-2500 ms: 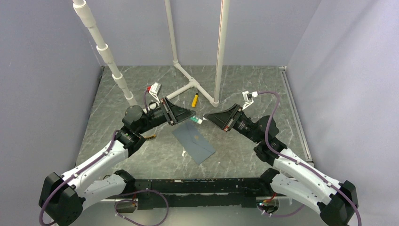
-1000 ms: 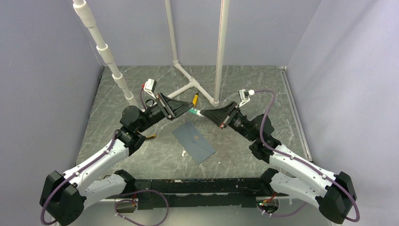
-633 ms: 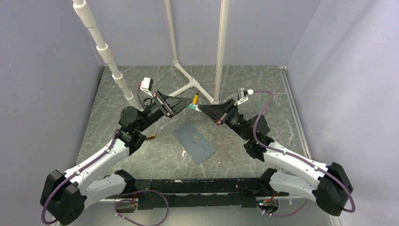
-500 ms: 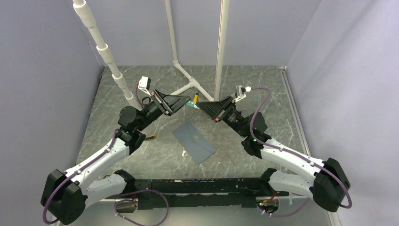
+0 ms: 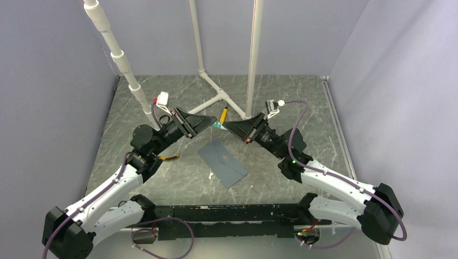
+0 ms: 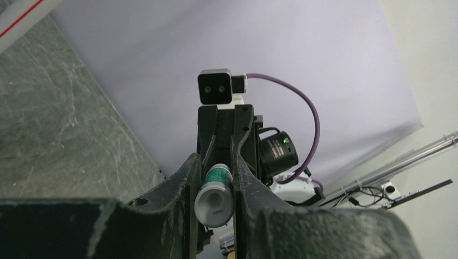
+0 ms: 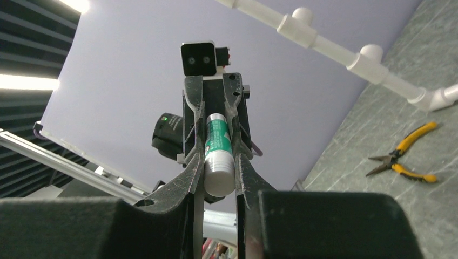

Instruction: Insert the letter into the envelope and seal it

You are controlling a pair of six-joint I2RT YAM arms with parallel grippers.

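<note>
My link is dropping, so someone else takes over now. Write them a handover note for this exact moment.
Grippers: the left gripper is shut on one end of the glue stick, and the right gripper is shut on the other end. The stick is held in the air between them.
Things: the envelope lies flat on the table, ungripped. The letter is not visible in any view.
Done: glue stick picked up.
Left: confirm the letter is inside, glue the flap, press it shut.

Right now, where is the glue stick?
The glue stick is held off the table near the centre of the top view, gripped at either end by the left gripper and right gripper, between the envelope and the yellow screwdriver.
</note>
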